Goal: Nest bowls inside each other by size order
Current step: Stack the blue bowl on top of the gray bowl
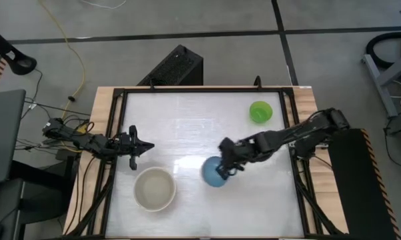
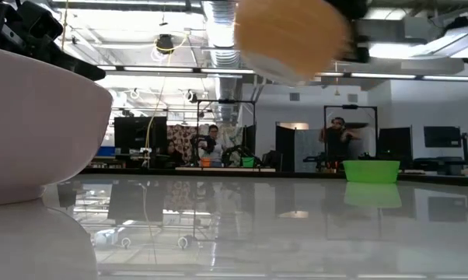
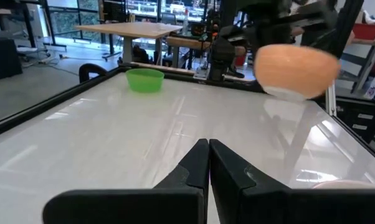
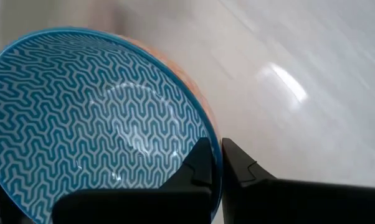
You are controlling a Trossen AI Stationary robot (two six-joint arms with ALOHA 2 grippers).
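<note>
A light blue bowl (image 1: 214, 173), zigzag-patterned inside and orange outside, hangs above the table's near middle in my right gripper (image 1: 228, 164), which is shut on it. It also shows in the low view (image 2: 292, 37) and the left wrist view (image 3: 294, 70). The cream-white bowl (image 1: 154, 189) stands on its base near the front left. The green bowl (image 1: 260, 111) stands at the far right. I see no separate beige-grey bowl. My left gripper (image 1: 139, 147) is shut and empty, beyond the cream bowl. My right gripper pinches the blue bowl's rim (image 4: 211, 134), one finger inside the bowl and one outside against the orange wall. The fingers come in from the table's right, slanting down. The bowl is lifted clear of the table with its opening upward.
The white tabletop (image 1: 187, 127) has a raised dark frame around it. Bare room lies between the three bowls at the middle. People and benches show in the room beyond the table's far edge in the low view.
</note>
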